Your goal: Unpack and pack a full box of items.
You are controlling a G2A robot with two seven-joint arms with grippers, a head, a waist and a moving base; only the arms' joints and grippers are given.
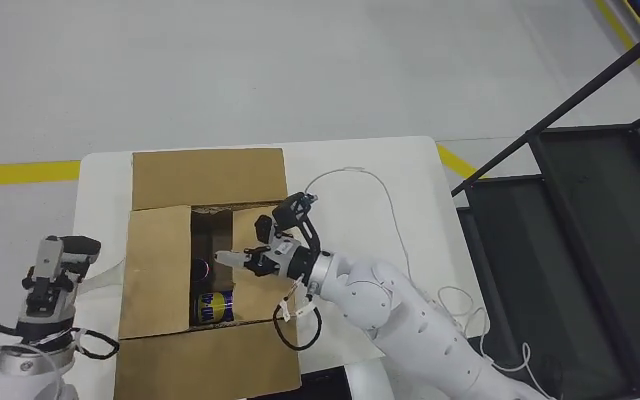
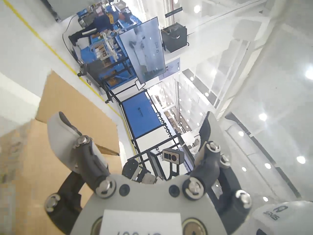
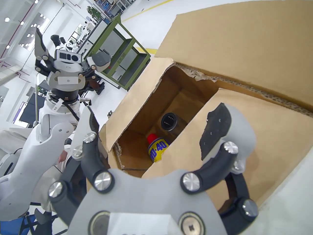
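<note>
- The cardboard box (image 1: 205, 178) sits on the white table (image 1: 380, 170) with two flaps folded out and the left and right ones folded in.
- Down inside it rest a blue-and-yellow spray can (image 3: 159, 149) with a red cap and, just beside it, a dark cylinder (image 3: 169, 121).
- The right gripper (image 3: 153, 113) hangs over the box's opening, by the right-hand flap, with its fingers spread wide and nothing in them.
- The left gripper (image 2: 134, 117) is off beside the box's left flap, pointing upward, its fingers also wide apart and empty.
</note>
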